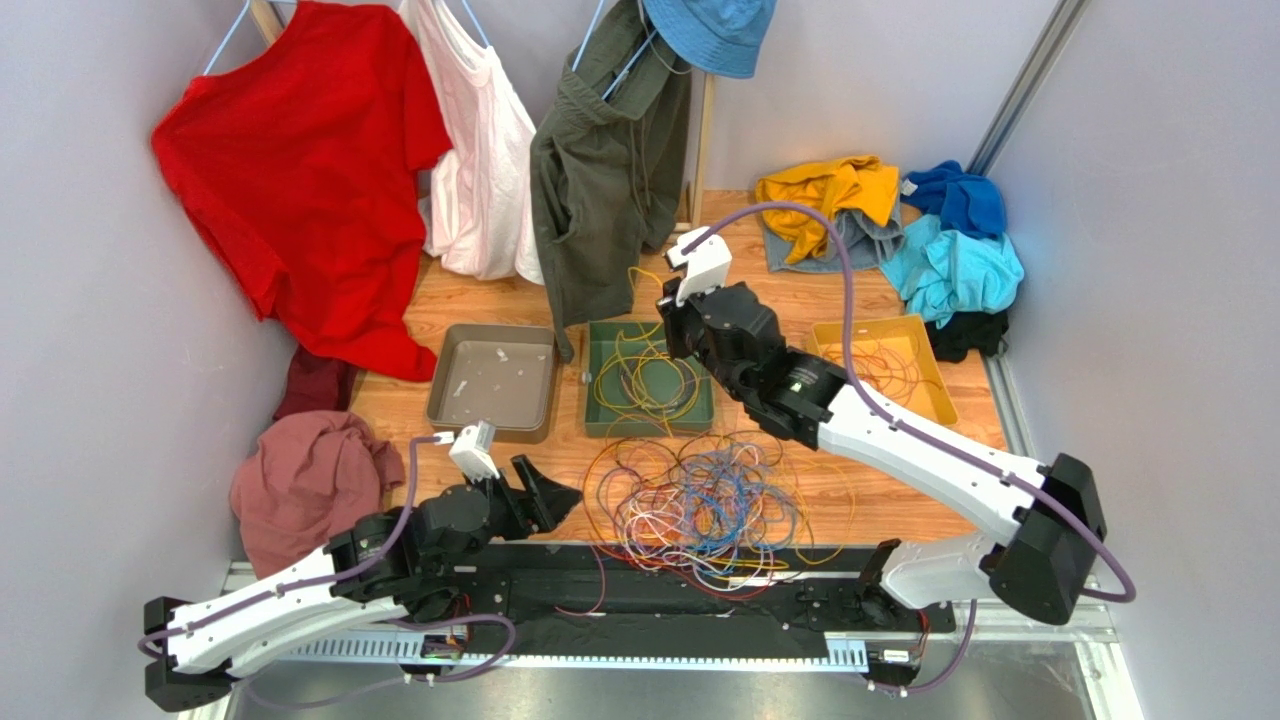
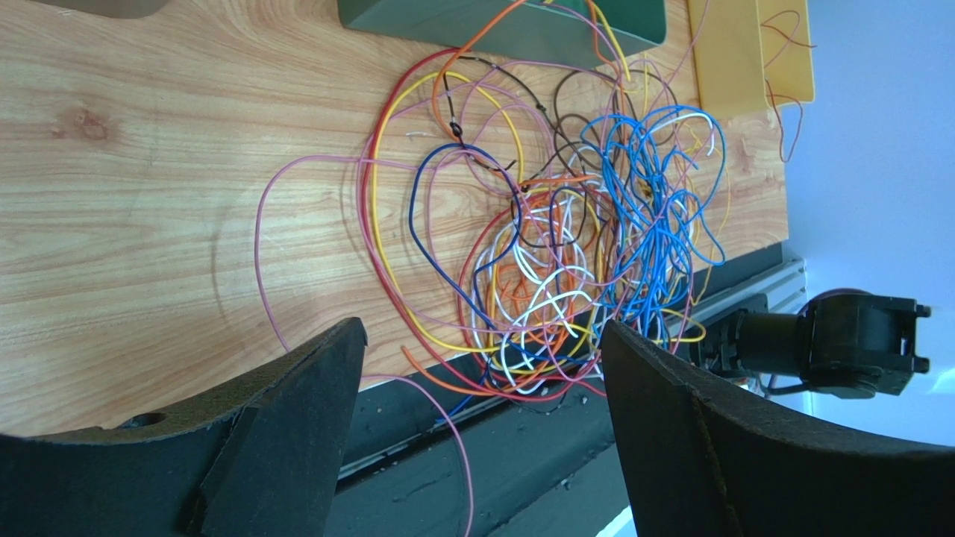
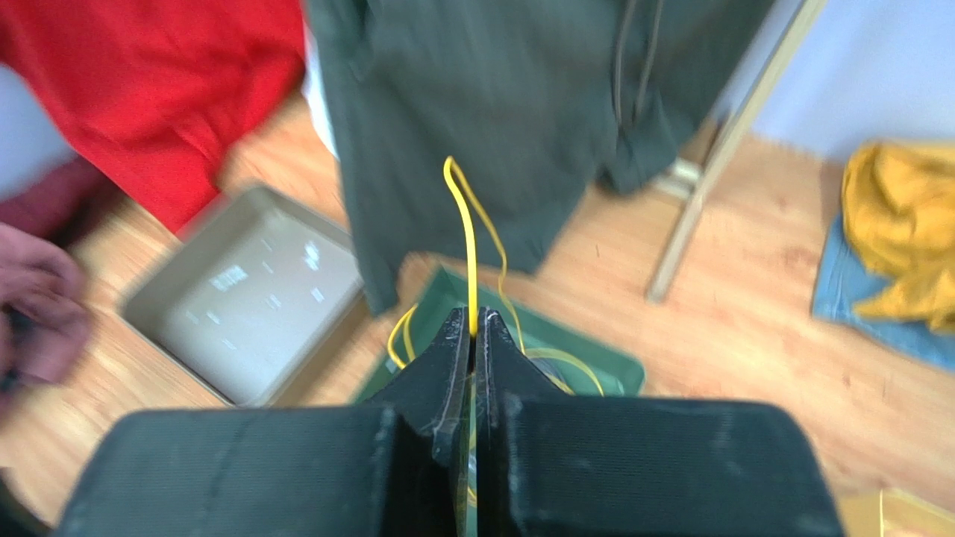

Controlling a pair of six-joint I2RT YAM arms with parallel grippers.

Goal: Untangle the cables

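No readable text or labels anywhere.

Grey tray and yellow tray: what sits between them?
The green tray, yellow cables coiled in it, in the top external view. The right gripper hangs above it, jaws shut on a yellow cable.

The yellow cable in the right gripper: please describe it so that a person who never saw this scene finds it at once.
Find the green tray, the middle one of three trays. The right gripper is shut above it, and the yellow cable rises from between its fingertips. Unlike the other yellow cables lying in that tray, this one is pinched and lifted.
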